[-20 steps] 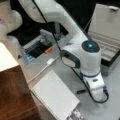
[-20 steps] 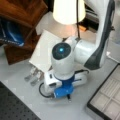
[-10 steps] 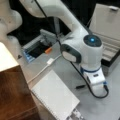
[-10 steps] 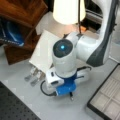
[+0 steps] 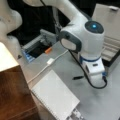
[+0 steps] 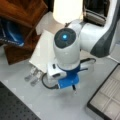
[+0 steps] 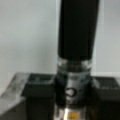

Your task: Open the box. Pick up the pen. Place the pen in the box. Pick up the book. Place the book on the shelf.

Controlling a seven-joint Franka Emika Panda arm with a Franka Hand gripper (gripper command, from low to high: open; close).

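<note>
My gripper [image 7: 72, 93] is shut on the pen [image 7: 75, 50], a black barrel with a silvery band standing between the two dark fingers [image 7: 37, 90]. In both front views the gripper [image 5: 96, 75] [image 6: 68, 83] hangs over the grey tabletop, and the pen's end [image 5: 78, 77] [image 6: 73, 88] pokes out from under it. The box [image 5: 110, 47] stands open at a front view's right, its lid [image 5: 108, 15] raised; its pale compartments [image 6: 107, 97] lie just right of the gripper. The white spiral book [image 5: 55, 97] [image 6: 43, 47] lies flat beside the brown shelf [image 5: 12, 87] [image 6: 22, 15].
A grey tray [image 5: 37, 43] with a dark inside sits behind the arm, with an orange item [image 5: 48, 50] at its edge. A white cable with a plug [image 5: 50, 61] runs across the tabletop toward the book. Small metal pieces [image 6: 33, 75] lie by the book's corner.
The arm's wrist has risen over the last second, carrying the pen up off the tabletop. The book and the box have not moved.
</note>
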